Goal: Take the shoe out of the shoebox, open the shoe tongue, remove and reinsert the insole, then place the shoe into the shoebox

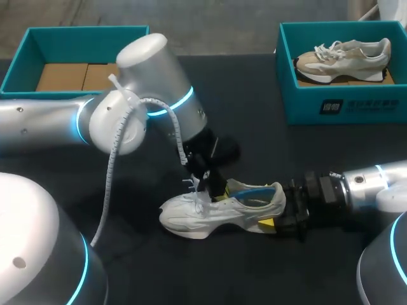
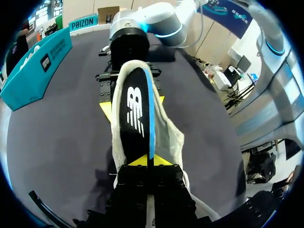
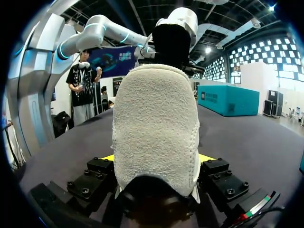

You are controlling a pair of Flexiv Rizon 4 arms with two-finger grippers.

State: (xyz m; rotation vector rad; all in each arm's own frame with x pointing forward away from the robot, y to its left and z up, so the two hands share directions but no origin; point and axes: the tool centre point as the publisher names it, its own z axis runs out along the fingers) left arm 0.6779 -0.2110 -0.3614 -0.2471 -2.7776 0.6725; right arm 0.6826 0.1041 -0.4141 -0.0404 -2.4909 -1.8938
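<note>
From where I stand, the work is at the insole step. The shoe point(image 1: 210, 216) lies on its sole on the dark tabletop point(image 1: 267, 146). It is out of the teal shoebox point(image 1: 343, 105), which sits well apart beyond the right end effector point(image 1: 275, 223) and holds another shoe point(image 1: 343, 56).

The right end effector is clamped on the heel, one yellow tip on each side, steadying it. The left end effector point(image 2: 148, 161) hangs over the shoe's opening. Its tips are pressed together on the middle of the black, blue-edged insole point(image 2: 134, 118). The insole runs ahead of it inside the shoe toward the heel, tipped up on one edge rather than lying flat.

I can't tell whether the insole is meant to go out or back in. Either way, I'd say the next move calls for the heel grip to hold firm. The left arm would then draw or feed the insole along the shoe's length without snagging on the opening.
</note>
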